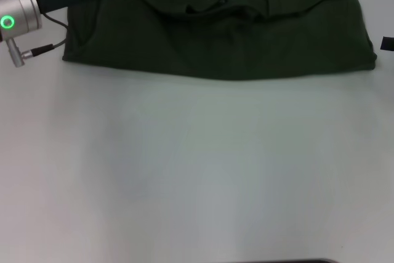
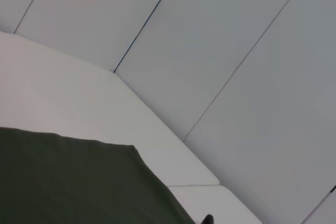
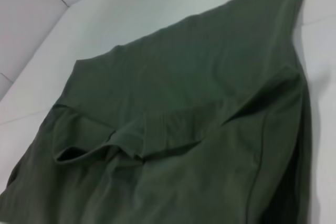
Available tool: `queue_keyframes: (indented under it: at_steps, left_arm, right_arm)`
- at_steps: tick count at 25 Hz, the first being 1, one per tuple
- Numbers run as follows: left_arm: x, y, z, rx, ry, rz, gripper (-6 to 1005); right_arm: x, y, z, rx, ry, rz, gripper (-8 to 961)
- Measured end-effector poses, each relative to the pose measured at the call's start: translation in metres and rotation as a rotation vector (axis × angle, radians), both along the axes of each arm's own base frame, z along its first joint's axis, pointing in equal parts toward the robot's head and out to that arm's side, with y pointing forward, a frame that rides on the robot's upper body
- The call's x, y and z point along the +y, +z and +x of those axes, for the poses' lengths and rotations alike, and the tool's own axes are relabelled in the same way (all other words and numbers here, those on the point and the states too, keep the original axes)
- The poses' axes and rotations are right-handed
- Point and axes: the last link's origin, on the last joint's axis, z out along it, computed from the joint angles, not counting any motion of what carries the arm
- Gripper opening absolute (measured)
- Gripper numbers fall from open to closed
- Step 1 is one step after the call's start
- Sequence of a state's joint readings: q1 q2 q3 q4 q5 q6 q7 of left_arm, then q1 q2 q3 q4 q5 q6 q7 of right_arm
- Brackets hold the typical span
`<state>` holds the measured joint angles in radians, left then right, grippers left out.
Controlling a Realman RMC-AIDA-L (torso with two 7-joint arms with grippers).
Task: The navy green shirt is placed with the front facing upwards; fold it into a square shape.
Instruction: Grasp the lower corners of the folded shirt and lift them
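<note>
The navy green shirt (image 1: 234,35) lies at the far side of the tabletop (image 1: 197,177), spanning from the left-centre to near the right edge in the head view. One shirt is present. It already appears doubled over: a fabric layer lies across the far portion, ending in a wrinkled, bunched edge that runs left to right across the middle of the cloth. The near edge is a fairly straight line. No chest lettering or collar shows, so the printed front is judged to be folded inward or facing down.

Progress, as a judgement: at least one fold is made, and the outline is a wide rectangle, not a square. The remaining work is likely a further fold to shorten the long side, plus smoothing of the bunched ridge seen clearly in the right wrist view (image 3: 173,129).

Mainly one arm is visible in the head view: the left arm (image 1: 37,4), reaching from the left edge over the far-left corner of the shirt. Its hand runs out of the head view at the far edge, and the left wrist view shows only a shirt corner (image 2: 79,182) on the tabletop; whether the left hand is wide, narrow or holding cloth cannot be told. The right hand shows only as a small dark tip at the right edge of the head view.
</note>
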<state>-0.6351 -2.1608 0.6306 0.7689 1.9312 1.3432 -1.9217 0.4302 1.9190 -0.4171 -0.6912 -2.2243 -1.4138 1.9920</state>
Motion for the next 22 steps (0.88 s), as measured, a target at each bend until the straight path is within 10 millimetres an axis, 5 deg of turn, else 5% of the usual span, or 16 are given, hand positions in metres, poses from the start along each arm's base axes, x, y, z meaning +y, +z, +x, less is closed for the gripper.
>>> queue_keyframes:
  at_steps: [22]
  left_arm:
    - [-0.005,-0.008,-0.003,0.029,-0.015,-0.019,938]
  right_arm:
    - [0.029,-0.039,-0.012,-0.122,0.003,-0.016,655]
